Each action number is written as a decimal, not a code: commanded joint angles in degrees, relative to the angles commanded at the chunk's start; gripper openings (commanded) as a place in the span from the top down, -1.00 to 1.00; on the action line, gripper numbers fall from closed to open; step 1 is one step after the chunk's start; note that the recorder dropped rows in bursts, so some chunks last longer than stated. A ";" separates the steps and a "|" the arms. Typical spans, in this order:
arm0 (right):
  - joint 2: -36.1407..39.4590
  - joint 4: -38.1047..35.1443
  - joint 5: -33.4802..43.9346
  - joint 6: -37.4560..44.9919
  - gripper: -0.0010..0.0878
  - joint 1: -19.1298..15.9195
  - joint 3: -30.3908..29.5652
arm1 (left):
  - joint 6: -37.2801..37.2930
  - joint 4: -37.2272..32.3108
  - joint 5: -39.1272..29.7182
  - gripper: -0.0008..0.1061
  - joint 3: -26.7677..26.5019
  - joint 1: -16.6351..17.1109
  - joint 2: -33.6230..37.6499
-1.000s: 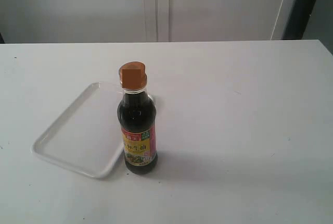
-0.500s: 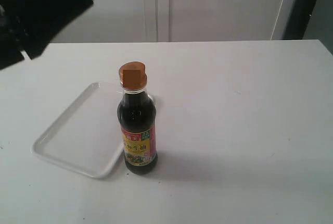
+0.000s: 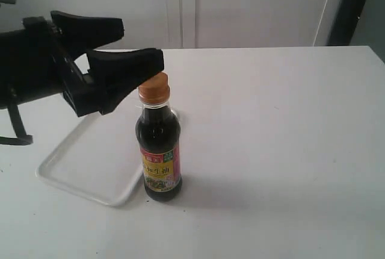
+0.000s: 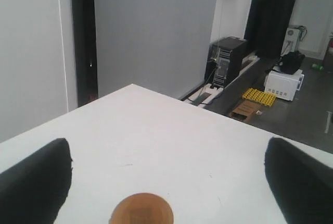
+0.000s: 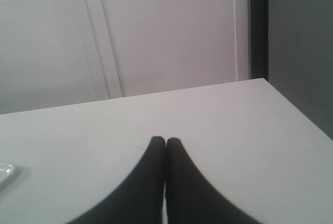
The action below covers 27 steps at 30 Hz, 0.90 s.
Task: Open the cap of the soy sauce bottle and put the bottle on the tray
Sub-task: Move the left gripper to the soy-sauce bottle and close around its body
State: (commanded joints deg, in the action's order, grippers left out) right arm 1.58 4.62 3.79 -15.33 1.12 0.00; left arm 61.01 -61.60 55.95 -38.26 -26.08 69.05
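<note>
The soy sauce bottle stands upright on the white table, just off the right edge of the tray. Its orange-brown cap is down on the collar; the same cap shows from above in the left wrist view. My left gripper is open, reaching in from the left at cap height, its black fingers spread wide with the cap just below and beside the nearer tip. My right gripper is shut on nothing, above bare table, outside the exterior view.
The white tray lies flat at the left, partly under my left arm; a corner of the tray shows in the right wrist view. Beyond the far table edge is a white wall. Bare table surface extends right of the bottle.
My left arm has swung in from the upper left and down toward the bottle, its open fingers now at the cap. Bottle and tray have not moved.
</note>
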 joint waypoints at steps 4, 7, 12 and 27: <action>0.00 0.00 0.00 0.00 0.98 0.00 0.00 | -2.89 0.00 0.12 -0.98 0.00 -0.80 2.41; 0.00 0.00 0.00 0.00 0.98 0.00 0.00 | -3.90 0.00 0.19 -0.98 0.00 -2.67 4.37; 0.00 0.00 0.00 0.00 0.98 0.00 0.00 | -4.88 0.00 0.00 -0.98 0.00 -3.96 7.18; 0.00 0.00 2.33 0.00 0.98 0.00 0.00 | -11.83 2.08 -0.41 -0.98 2.34 -3.96 13.74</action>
State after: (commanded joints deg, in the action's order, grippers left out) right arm 1.58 4.62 6.12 -15.33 1.12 0.00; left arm 49.17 -59.52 55.54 -35.92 -30.04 82.79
